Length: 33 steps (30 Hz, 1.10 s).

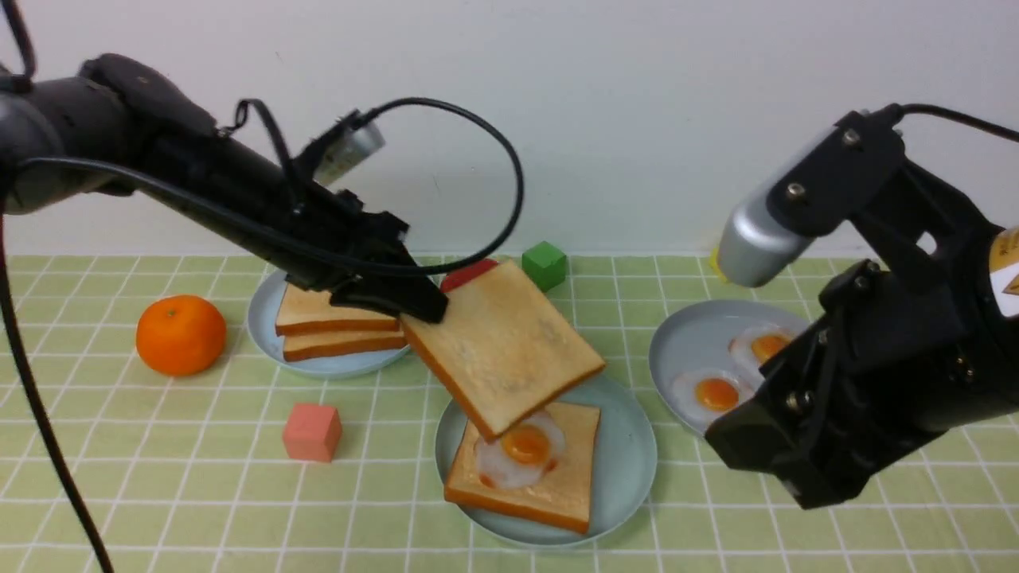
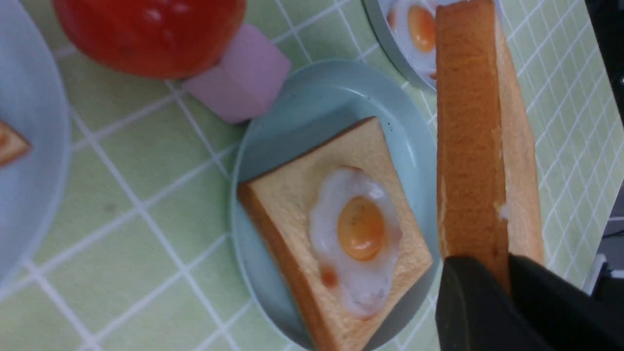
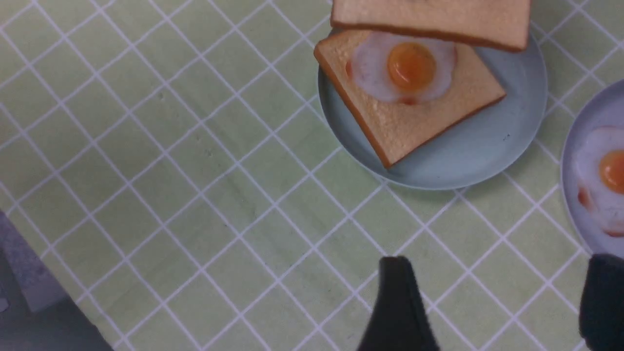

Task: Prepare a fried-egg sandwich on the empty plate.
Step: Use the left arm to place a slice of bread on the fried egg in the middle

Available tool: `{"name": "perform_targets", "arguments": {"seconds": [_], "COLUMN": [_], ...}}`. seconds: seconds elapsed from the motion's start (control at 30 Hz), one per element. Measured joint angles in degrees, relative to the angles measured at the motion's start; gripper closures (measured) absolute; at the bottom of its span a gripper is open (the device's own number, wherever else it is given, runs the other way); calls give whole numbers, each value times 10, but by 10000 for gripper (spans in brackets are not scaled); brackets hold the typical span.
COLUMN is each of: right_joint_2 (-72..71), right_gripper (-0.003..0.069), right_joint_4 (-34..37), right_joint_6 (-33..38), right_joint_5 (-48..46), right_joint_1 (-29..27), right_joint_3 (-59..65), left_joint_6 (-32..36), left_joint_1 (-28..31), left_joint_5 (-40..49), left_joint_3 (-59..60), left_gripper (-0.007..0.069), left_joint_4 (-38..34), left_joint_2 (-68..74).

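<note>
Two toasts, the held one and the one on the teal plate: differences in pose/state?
Support: the held slice is clamped in the left gripper; the plated slice rests on the teal plate.
Pose: the held slice is raised and tilted; the plated slice lies roughly flat.
Topping: the held slice carries no egg; the plated slice has a fried egg on it.
Shared: both are square, golden-brown with darker crusts.

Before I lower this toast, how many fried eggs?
3: one egg on toast on the centre plate, two on the right-hand plate; the right gripper may hide more.
</note>
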State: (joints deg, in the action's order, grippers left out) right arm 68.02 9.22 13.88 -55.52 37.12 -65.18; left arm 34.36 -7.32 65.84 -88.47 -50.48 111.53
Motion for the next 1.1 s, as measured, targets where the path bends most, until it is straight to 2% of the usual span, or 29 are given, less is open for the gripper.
{"name": "perform_targets", "arguments": {"seconds": [0.03, 0.07, 0.1, 0.13, 0.17, 0.2, 0.23, 0.3, 0.37, 0.4, 0.5, 0.73, 0.9, 1.1], "right_joint_2": [0, 0, 0, 0, 0, 0, 0, 0, 0, 0, 0, 0, 0, 0], "right_gripper": [221, 309, 354, 365, 466, 478, 594, 661, 667, 671, 671, 671, 671, 669], "right_joint_4": [0, -1, -1, -1, -4, -4, -5, -6, -6, -6, -6, 7, 24, 24], "right_joint_6": [0, -1, -1, -1, -1, -1, -1, -1, -1, -1, -1, -1, -1, -1], "right_joint_5": [-2, -9, -12, -12, -14, -14, -17, -18, -18, -18, -18, -3, 1, 2], "right_joint_1": [0, 0, 0, 0, 0, 0, 0, 0, 0, 0, 0, 0, 0, 0], "right_joint_3": [0, 0, 0, 0, 0, 0, 0, 0, 0, 0, 0, 0, 0, 0], "left_joint_6": [-22, -52, -63, -66, -74, -74, -76, -62, -39, -3, 88, 226, 274, 270], "left_joint_1": [-13, -32, -42, -44, -60, -60, -69, -71, -71, -71, -71, -71, -71, -71], "left_joint_5": [0, -7, -19, -25, -54, -54, -107, -161, -197, -244, -302, -346, -377, -351], "left_joint_3": [1, 6, 16, 21, 49, 53, 95, 158, 191, 242, 327, 417, 423, 423], "left_gripper": [565, 565, 565, 565, 565, 565, 565, 565, 565, 565, 565, 565, 565, 565], "left_joint_4": [12, 21, 24, 24, 19, 18, -11, -60, -97, -150, -256, -430, -466, -472], "left_joint_2": [-1, -5, -11, -14, -30, -32, -56, -79, -94, -111, -139, -146, -146, -112]}}
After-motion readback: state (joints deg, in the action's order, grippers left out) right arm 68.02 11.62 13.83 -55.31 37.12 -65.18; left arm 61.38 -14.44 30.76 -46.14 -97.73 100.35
